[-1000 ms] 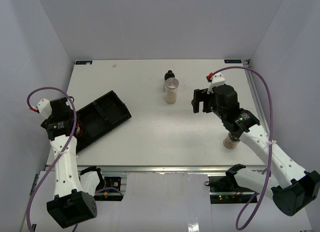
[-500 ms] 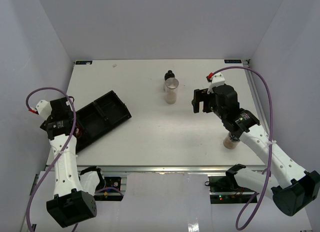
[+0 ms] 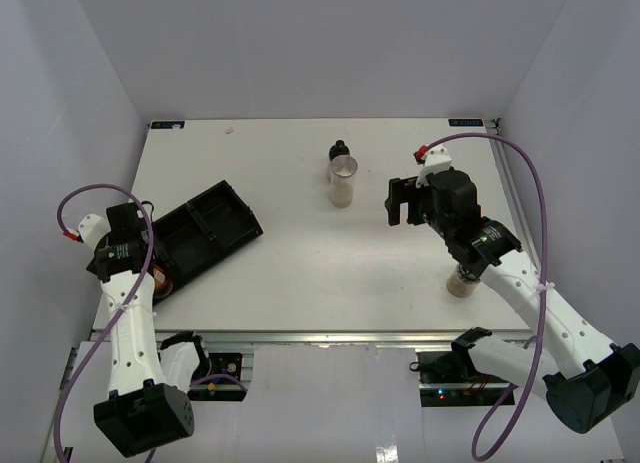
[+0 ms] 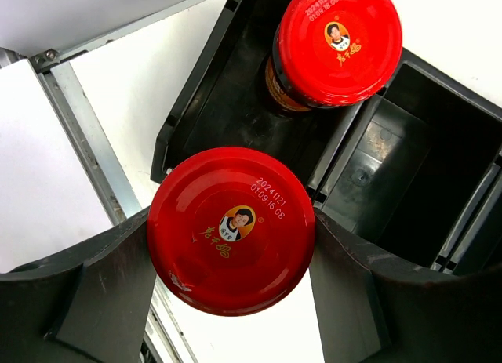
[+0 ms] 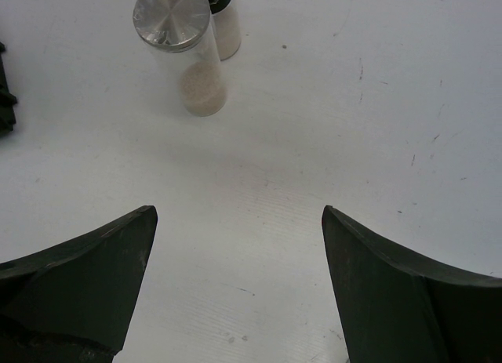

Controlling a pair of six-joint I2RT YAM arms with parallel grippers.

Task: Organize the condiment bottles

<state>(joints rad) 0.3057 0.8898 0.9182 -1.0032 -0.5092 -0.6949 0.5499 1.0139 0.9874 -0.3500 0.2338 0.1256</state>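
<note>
Condiment bottles: tabletop (image 3: pixel 300 253) carries silver-capped jar (image 5: pixel 184 53) and black-capped jar (image 5: pixel 227 34), right end effector (image 5: pixel 237 212) spread open above; tray (image 4: pixel 369 143) holds red-capped jar (image 4: pixel 337 41); left end effector (image 4: pixel 232 245) clamps second red-capped jar (image 4: pixel 227 214). Likely rigid, slick, light; grip mid-body

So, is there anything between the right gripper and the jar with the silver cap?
Nothing visible. Only bare table lies between the open right gripper and the silver-capped jar. The black-capped jar stands close behind it, on the far side.
</note>
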